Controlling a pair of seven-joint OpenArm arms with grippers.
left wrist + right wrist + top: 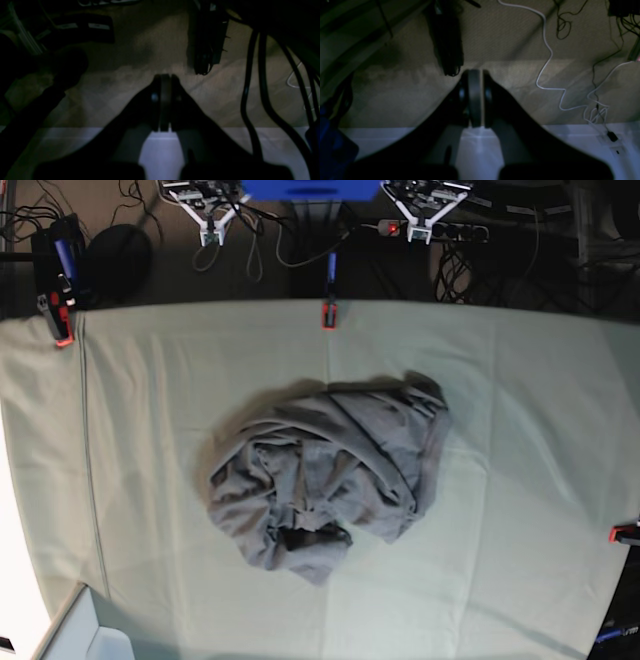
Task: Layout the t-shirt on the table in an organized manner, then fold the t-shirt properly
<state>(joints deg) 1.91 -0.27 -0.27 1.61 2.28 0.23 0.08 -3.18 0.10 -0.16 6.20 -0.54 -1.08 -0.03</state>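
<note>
The big flat table (520, 480), covered with a pale mint-green creased cloth, is seen from above in the base view. The cloth is pinned down by small red and black clamps (327, 313) at the edges, likely so that it is not dragged along when the shirt is pulled.

The plain medium-grey soft cotton t-shirt (325, 475) is piled in a crumpled heap near the middle of the table. No sleeve or hem can be picked out clearly. It is judged that no laying out is done yet, so the shirt must be spread flat before any fold is made.

Both grippers are seen at the top edge of the base view. The shirt is well apart from both of them, and nothing is touched by either.

The left gripper (165, 100) is seen in the left wrist view with its dark pads pressed together and nothing between them. Below it a brown floor and black cables are seen.

The right gripper (476, 98) is pressed together too and nothing is held. A thin white cable (548, 62) is seen on the floor to its right side.
</note>
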